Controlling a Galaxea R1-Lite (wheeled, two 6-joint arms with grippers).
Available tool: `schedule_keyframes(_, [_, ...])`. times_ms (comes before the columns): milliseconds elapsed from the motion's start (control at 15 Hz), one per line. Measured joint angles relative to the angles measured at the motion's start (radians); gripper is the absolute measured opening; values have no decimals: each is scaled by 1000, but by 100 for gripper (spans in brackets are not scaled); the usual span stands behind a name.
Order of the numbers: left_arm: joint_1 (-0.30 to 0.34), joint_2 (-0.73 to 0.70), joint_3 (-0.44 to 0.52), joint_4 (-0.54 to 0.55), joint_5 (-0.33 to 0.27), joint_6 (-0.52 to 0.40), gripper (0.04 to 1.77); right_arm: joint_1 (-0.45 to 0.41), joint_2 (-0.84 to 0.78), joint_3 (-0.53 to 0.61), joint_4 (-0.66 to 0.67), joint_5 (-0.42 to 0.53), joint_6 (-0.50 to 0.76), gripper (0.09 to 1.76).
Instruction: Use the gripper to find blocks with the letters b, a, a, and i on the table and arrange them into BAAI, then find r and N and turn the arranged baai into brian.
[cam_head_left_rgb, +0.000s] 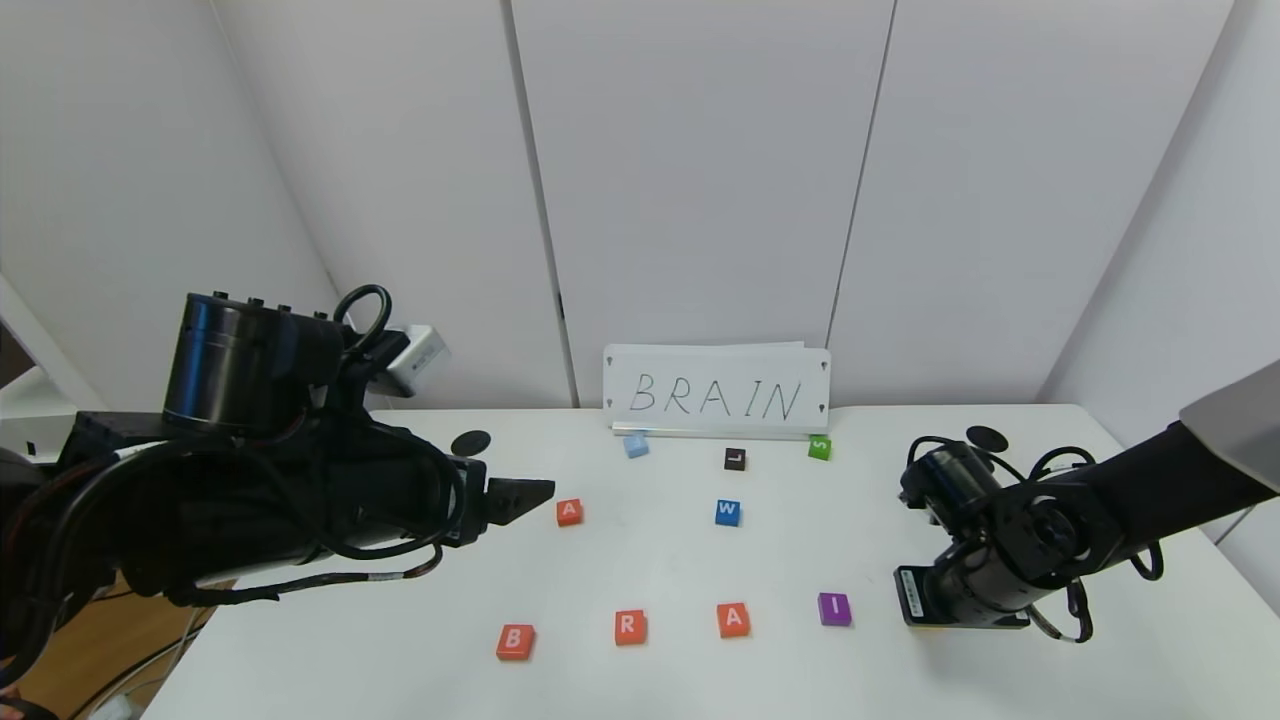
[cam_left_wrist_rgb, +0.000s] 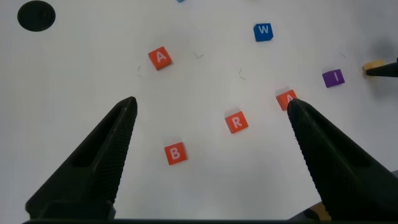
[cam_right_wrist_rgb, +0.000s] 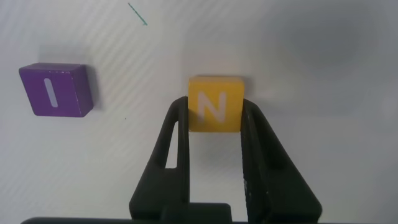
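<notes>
Four tiles sit in a row at the bottom of the head view: B (cam_head_left_rgb: 515, 641), r (cam_head_left_rgb: 630, 627), A (cam_head_left_rgb: 733, 619) and I (cam_head_left_rgb: 835, 608). Just right of the I, low on the table (cam_head_left_rgb: 300, 660), the right gripper (cam_right_wrist_rgb: 214, 124) pinches N (cam_right_wrist_rgb: 214, 102). Set it down straight, in line, with the same gap. Both wrist views show the yellow tile. Farther back at middle left, the left gripper (cam_left_wrist_rgb: 208, 112) hangs wide open, holding nothing, near the spare A (cam_head_left_rgb: 569, 512).
</notes>
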Motion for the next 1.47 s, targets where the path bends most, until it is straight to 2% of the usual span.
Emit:
schedule_keyframes(733, [1, 0, 0, 0, 0, 0, 172, 1, 20, -13, 0, 0, -1, 54])
schedule_keyframes(867, [1, 0, 0, 0, 0, 0, 172, 1, 20, -13, 0, 1, -1, 80])
schedule_keyframes(1067, [1, -1, 0, 0, 0, 0, 172, 1, 20, -13, -1, 1, -2, 109])
schedule_keyframes(1267, [1, -1, 0, 0, 0, 0, 172, 1, 20, -13, -1, 1, -1, 129])
schedule_keyframes(1467, [1, -1, 0, 0, 0, 0, 172, 0, 20, -13, 0, 0, -1, 142])
